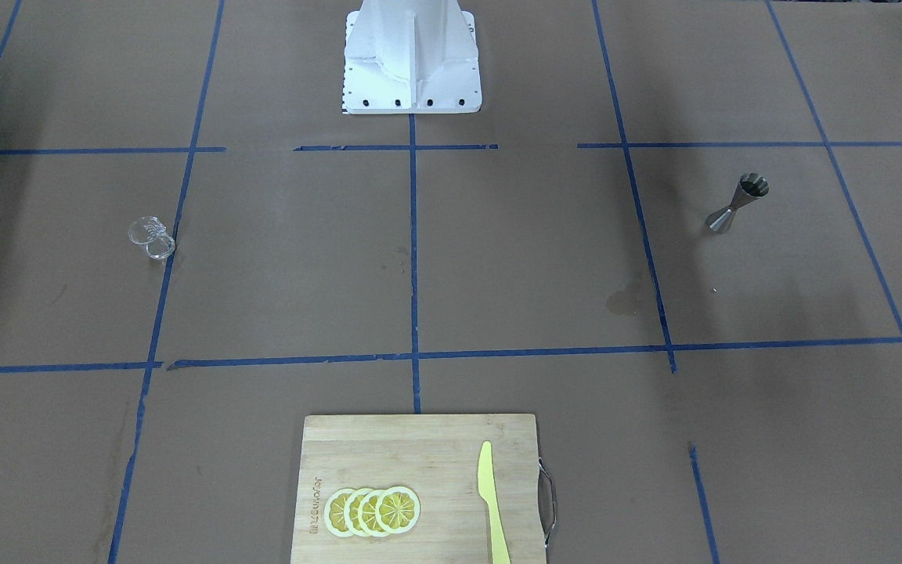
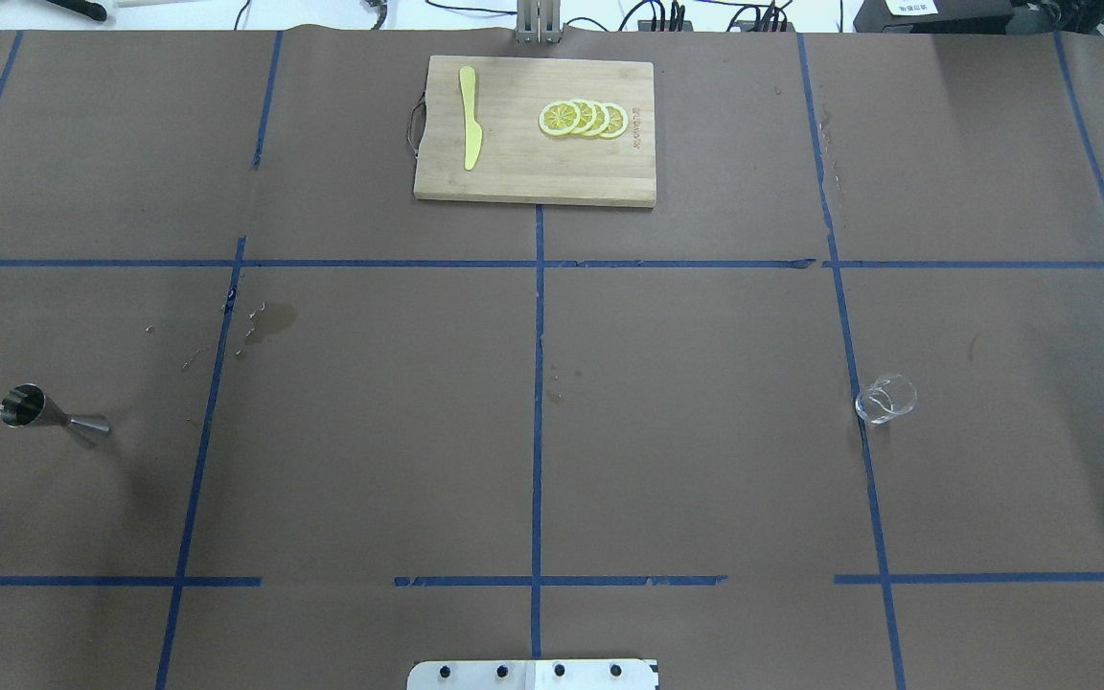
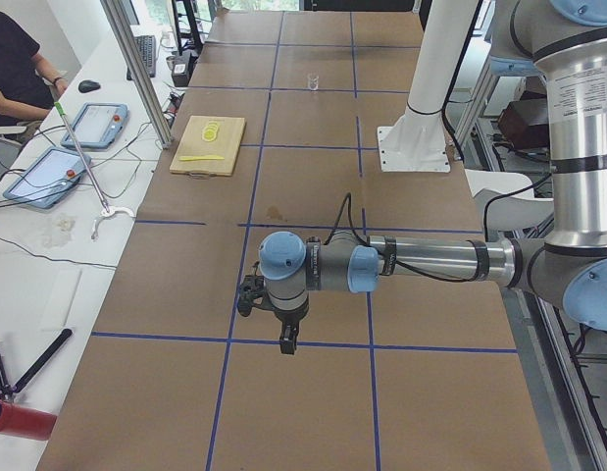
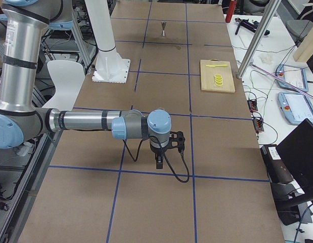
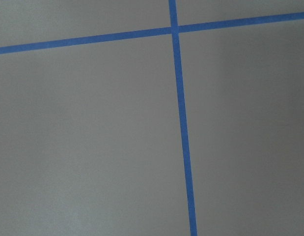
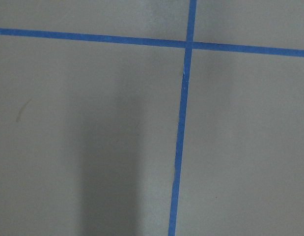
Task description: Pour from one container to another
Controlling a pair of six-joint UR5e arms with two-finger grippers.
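Base point(image 2: 533, 674) is white and bolted at the table's robot-side edge. Table point(image 2: 370, 431) is covered w/ brown paper, split into big squares by blue tape point(image 2: 538, 383); some lines are broken or scuffed.

L gripper point(image 3: 286, 341) hangs fingers-down over a tape crossing, well out to base's left. R gripper point(image 4: 159, 163) hangs the same way, well out to base's right. Both show only in the side views, so can't tell if fingers are spread or closed. Nothing is seen between them. Wrist cams show just paper + a tape cross each.

Cup point(image 2: 885, 398) is upright, fwd and right of base, its edge at a tape line. Jigger point(image 2: 54, 412) is upright w/ an open cone up, fwd and left of base, well apart from cup. Neither gripper is near either.

A dark stain point(image 2: 276, 316) w/ a few specks marks the paper past the jigger, left of base.

Straight out from base at the far edge lies a wooden board point(image 2: 514, 177) carrying four overlapping lemon slices point(image 2: 583, 119) and a yellow knife point(image 2: 469, 120), apart from each other.

Beyond that is a white desk point(image 3: 48, 245) w/ cables and two tablets point(image 3: 97, 125); a person point(image 3: 14, 59) sits at it. There's a laptop point(image 4: 303, 152) too.
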